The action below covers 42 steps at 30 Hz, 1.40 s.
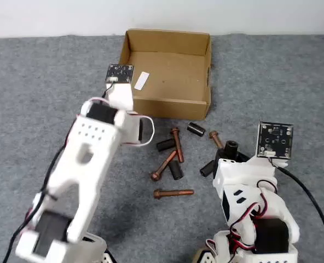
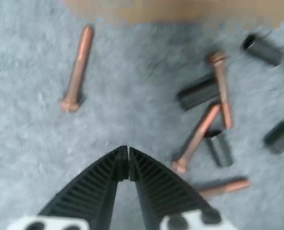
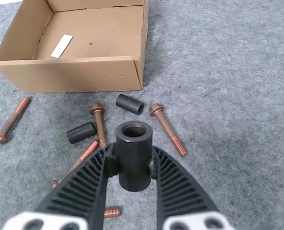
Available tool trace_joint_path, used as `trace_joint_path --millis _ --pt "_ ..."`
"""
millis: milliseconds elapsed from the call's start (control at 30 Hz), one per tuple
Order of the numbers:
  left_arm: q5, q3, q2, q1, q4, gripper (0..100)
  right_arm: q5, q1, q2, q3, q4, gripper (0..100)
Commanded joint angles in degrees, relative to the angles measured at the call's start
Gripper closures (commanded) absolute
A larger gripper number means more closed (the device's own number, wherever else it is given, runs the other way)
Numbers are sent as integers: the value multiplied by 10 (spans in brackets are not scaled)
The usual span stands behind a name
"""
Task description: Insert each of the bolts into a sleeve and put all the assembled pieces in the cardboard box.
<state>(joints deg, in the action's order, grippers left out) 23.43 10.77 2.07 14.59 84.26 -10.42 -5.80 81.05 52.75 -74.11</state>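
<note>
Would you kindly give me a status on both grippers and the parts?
Left gripper shut, empty, over carpet. Right gripper shut on upright sleeve. Bolts lie loose before box, bunched with spare sleeves.

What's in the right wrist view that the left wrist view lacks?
Right wrist view: the right end effector clamped on an upright sleeve, plus the open box with a white label on its floor. Left wrist view: the left end effector, shut on nothing. Both: loose bolts and loose sleeves on the grey carpet. The left wrist view catches the box just as a blurred brown strip.
</note>
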Motion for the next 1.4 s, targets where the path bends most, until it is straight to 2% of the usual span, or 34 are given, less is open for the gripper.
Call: trace_joint_path --millis 0,133,300,633,767,867,1067,1233,1367 --pt "-42 -102 -78 18 94 995 -6 4 4 -30 -1 989" --pt "-87 -159 -155 73 150 995 -7 4 4 -30 -1 989" --pt "-86 -194 -193 88 144 995 -6 4 4 -29 -1 989" --pt "-100 -291 -200 -64 142 995 -6 4 4 -25 -2 989" --pt "-154 -296 -200 -88 144 995 -6 4 4 -25 -2 989" --pt "-157 -296 -200 -78 142 995 -6 4 4 -25 -2 989" --pt "-94 -298 -236 11 115 995 -6 5 4 -25 -2 989" --pt "8 -304 -287 60 47 995 -6 5 4 -25 -2 989" --pt "89 -351 -328 76 33 995 -6 5 4 -25 -2 989"
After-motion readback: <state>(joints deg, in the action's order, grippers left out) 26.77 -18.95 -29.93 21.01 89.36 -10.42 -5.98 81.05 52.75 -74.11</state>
